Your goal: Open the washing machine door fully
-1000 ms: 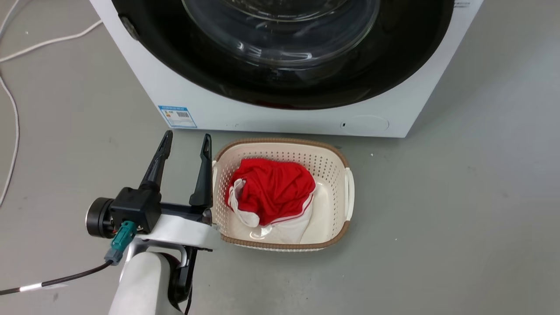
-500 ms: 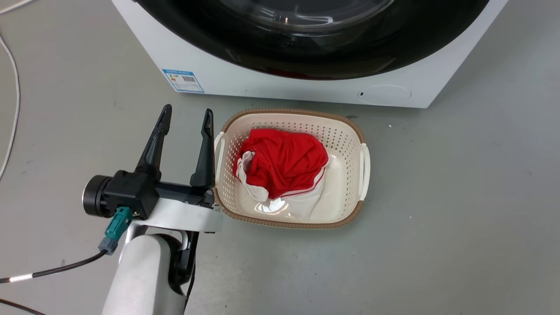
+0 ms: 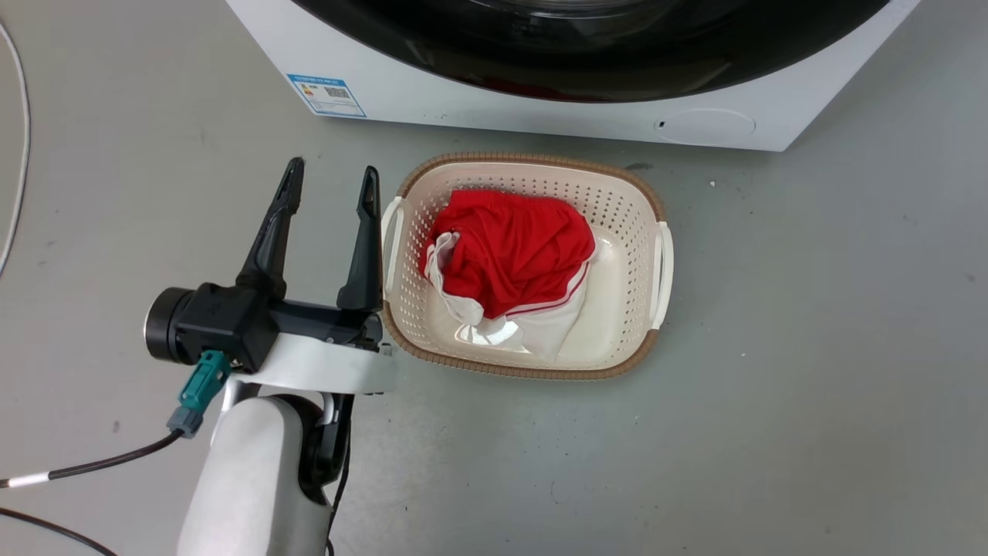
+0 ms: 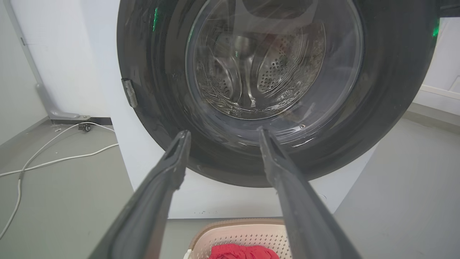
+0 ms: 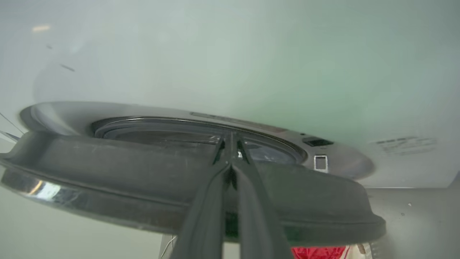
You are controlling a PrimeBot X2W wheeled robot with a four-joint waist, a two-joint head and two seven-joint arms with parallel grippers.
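If the pull drifts off the hinge arc, the right gripper [image 5: 230,160] could slip from the washing machine door [image 5: 107,187], which stands ajar off the white washer [image 3: 478,112]. Its fingers [image 5: 206,212] are pressed nearly together at the door's rim, and whether they pinch it cannot be told. The left gripper [image 3: 333,167] hangs wide open and empty, just beside the laundry basket [image 3: 660,208].

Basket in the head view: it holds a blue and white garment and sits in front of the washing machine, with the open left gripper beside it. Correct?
One slip: the garment is red and white, not blue, as the head view shows. The rest stands: the basket sits in front of the washing machine, with the open left gripper beside it.
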